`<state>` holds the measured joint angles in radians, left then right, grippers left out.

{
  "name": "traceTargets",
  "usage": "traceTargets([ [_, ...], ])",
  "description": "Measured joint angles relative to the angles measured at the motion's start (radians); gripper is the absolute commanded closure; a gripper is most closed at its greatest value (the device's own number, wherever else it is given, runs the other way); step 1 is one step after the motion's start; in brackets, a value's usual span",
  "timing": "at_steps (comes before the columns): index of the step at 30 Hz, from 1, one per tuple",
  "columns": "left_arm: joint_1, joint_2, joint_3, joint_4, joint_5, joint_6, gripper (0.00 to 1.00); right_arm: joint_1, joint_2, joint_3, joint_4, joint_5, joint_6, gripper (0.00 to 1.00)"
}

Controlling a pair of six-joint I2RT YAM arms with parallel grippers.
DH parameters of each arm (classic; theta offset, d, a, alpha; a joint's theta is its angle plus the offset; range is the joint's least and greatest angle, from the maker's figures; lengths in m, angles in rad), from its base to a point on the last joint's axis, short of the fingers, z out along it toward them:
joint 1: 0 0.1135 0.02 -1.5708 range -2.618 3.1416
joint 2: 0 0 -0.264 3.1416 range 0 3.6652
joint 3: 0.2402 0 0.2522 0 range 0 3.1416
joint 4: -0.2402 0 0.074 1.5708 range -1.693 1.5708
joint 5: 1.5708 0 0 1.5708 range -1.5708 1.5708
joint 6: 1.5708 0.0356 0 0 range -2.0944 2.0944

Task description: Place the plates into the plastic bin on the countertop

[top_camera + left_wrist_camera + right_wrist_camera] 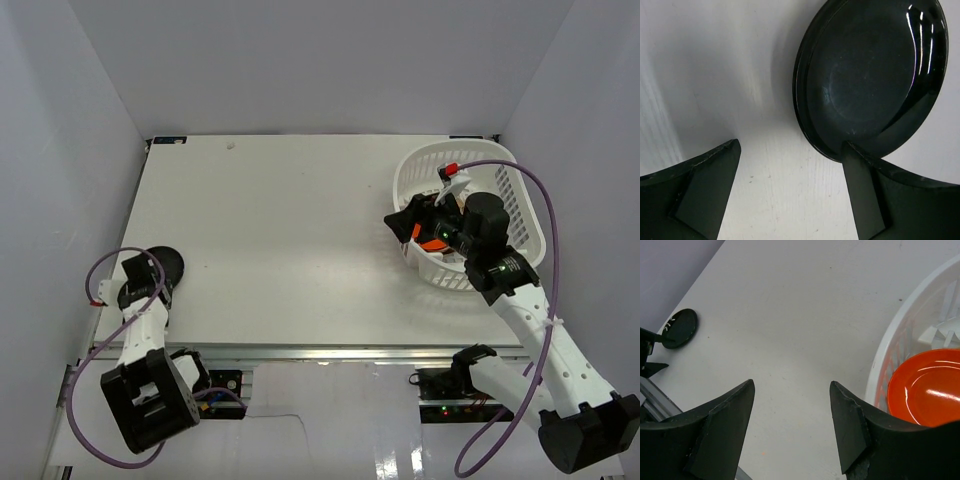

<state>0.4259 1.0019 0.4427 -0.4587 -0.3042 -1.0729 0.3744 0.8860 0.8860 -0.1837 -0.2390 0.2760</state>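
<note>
A black plate (pixel 870 75) lies flat on the white countertop (pixel 290 230) at the near left, also seen in the top view (pixel 173 262). My left gripper (pixel 790 145) is open right at its near rim; the right finger overlaps the rim, and nothing is held. An orange plate (pixel 927 390) lies inside the white plastic bin (pixel 890 340) at the far right of the countertop (pixel 425 153). My right gripper (pixel 791 385) is open and empty. It hangs over the bin's left rim (pixel 400 222) and points out over the countertop.
A purple cable (pixel 540 200) loops from the right arm over the bin. The small red-and-white piece over the bin is part of my right gripper. Grey walls enclose the countertop on three sides. A metal rail (pixel 330 352) runs along the front edge.
</note>
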Motion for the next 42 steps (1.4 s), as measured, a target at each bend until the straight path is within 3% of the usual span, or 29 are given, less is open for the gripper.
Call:
traceTargets([
  [7, 0.082, 0.064, -0.019, 0.160, 0.080, 0.037, 0.12, 0.013, 0.019, -0.007, 0.003, -0.011, 0.000, 0.33],
  [11, 0.099, 0.126, -0.019, 0.267, 0.114, 0.047, 0.29, 0.029, 0.020, -0.018, 0.002, -0.011, 0.000, 0.33],
  [12, 0.099, 0.143, -0.019, 0.289, 0.124, 0.052, 0.41, 0.034, 0.021, -0.018, 0.002, -0.011, 0.001, 0.33],
  [14, 0.101, 0.176, -0.018, 0.320, 0.140, 0.056, 0.54, 0.048, 0.024, -0.018, 0.003, -0.008, 0.001, 0.33],
  [15, 0.101, 0.195, -0.016, 0.336, 0.150, 0.060, 0.71, 0.058, 0.027, -0.018, 0.004, -0.006, 0.001, 0.33],
  [17, 0.103, 0.228, -0.006, 0.357, 0.171, 0.068, 0.85, 0.080, 0.038, -0.018, 0.005, 0.002, 0.001, 0.33],
  [18, 0.102, 0.240, -0.005, 0.356, 0.178, 0.077, 0.97, 0.090, 0.044, -0.019, 0.006, 0.006, 0.001, 0.33],
  [19, 0.102, 0.245, -0.004, 0.365, 0.185, 0.076, 1.00, 0.101, 0.051, -0.019, 0.007, 0.012, 0.001, 0.33],
  [28, 0.102, 0.232, -0.004, 0.407, 0.304, 0.122, 1.00, 0.201, 0.092, -0.019, 0.023, 0.061, 0.007, 0.32],
  [31, 0.063, 0.216, -0.004, 0.418, 0.391, 0.150, 1.00, 0.239, 0.111, -0.018, 0.038, 0.070, 0.015, 0.27],
  [38, -0.247, 0.161, 0.039, 0.457, 0.563, 0.188, 1.00, 0.290, 0.216, -0.014, 0.124, 0.052, 0.069, 0.02],
  [42, -0.375, 0.119, 0.069, 0.489, 0.630, 0.193, 1.00, 0.301, 0.314, 0.007, 0.166, 0.045, 0.092, 0.04],
])
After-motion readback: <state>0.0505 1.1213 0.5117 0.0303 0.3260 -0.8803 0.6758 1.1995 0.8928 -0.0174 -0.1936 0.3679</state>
